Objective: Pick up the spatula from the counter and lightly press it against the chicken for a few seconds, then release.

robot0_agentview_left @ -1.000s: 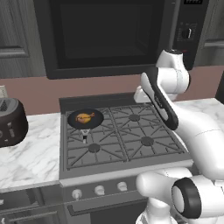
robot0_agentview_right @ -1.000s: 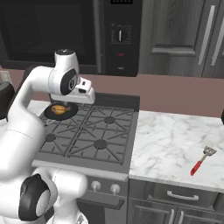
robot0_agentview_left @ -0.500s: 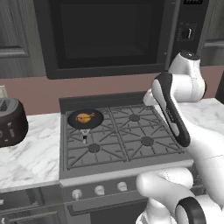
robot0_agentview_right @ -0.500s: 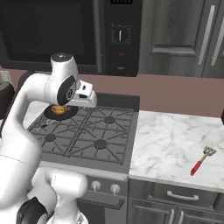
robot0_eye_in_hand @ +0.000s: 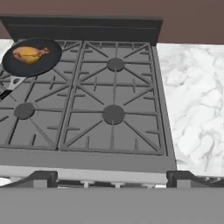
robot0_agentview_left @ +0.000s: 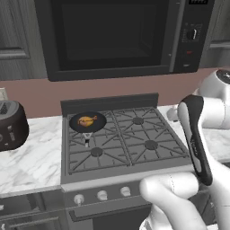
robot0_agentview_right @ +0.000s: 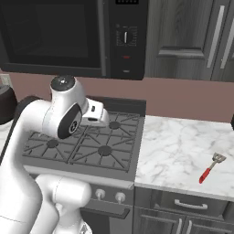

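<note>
I see the gripper (robot0_eye_in_hand: pixel 112 178) poised above the front edge of the stove (robot0_eye_in_hand: pixel 114 89), its two finger tips standing wide apart with nothing between them. The spatula (robot0_agentview_right: pixel 210 168) lies flat on the marble counter (robot0_agentview_right: pixel 173 146) right of the stove, near the counter's front edge, with its red handle toward the front. The chicken (robot0_eye_in_hand: pixel 29 54) sits in the dark pan (robot0_eye_in_hand: pixel 43 68) on the stove's back left burner, well apart from the spatula.
</note>
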